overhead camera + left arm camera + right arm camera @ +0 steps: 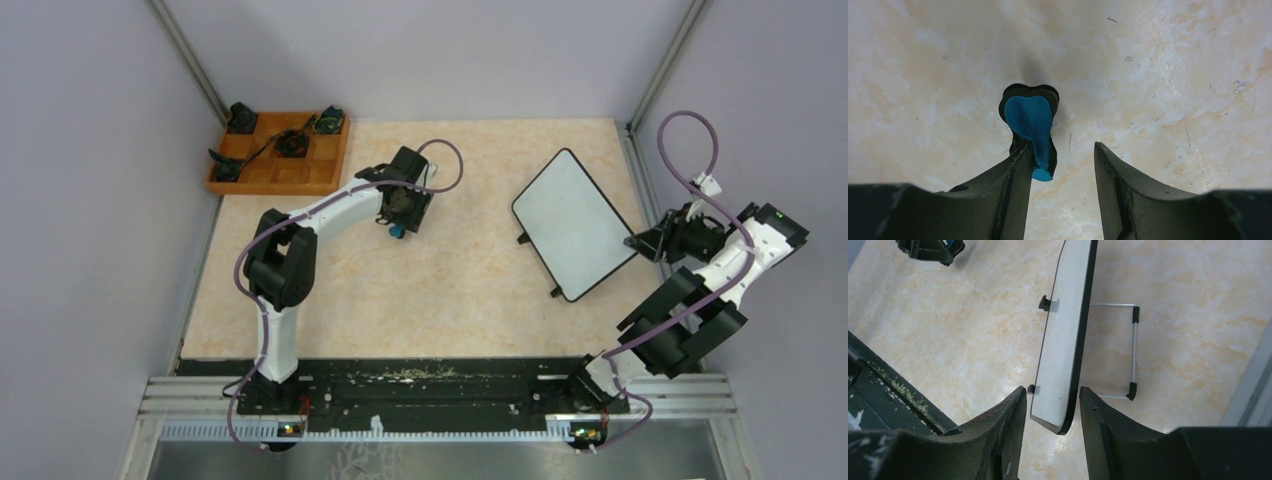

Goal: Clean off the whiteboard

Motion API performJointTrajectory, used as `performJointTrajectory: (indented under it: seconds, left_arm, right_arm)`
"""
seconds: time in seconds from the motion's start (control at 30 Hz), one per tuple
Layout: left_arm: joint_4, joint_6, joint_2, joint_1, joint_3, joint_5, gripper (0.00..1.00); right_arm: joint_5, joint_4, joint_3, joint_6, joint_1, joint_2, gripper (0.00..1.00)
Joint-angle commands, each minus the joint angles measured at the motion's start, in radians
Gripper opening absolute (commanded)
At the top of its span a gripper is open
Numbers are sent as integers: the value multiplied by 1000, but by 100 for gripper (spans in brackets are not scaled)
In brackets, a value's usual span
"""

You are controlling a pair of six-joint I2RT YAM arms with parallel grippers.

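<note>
The whiteboard (1065,330) is looking light, stiff and slick; its framed corner at lower centre is offering the hold, the right gripper (1051,392) straddling it narrowly, contact unclear.

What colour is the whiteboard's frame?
Black: the whiteboard frame shows best in the right wrist view.

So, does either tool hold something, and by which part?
Right tool: a corner of the whiteboard sits between its fingers, but a firm grip cannot be told. Left tool: open, clamping nothing.
</note>
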Motion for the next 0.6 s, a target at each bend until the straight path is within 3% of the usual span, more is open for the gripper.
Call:
performJointTrajectory:
  seconds: [0.0, 0.3, 0.4, 0.43, 0.5, 0.57]
  left_arm:
    - [21, -9, -39, -10, -14, 14, 54]
    - [36, -11, -43, -16, -26, 19, 55]
    - [52, -17, -41, -18, -33, 19, 55]
    - [61, -20, -41, -20, -36, 17, 55]
    - [75, -24, -45, -22, -42, 17, 55]
    - [86, -26, -49, -22, -46, 23, 56]
  right_arm:
    - [-62, -3, 114, 36, 7, -31, 44]
    - [-140, -5, 351, 155, 7, 4, 47]
    - [-186, 27, 350, 232, 19, -16, 62]
    - [-188, 72, 338, 291, 29, -32, 68]
    - [-180, 212, 284, 452, 57, -87, 71]
    - [-90, 459, 185, 723, 111, -179, 72]
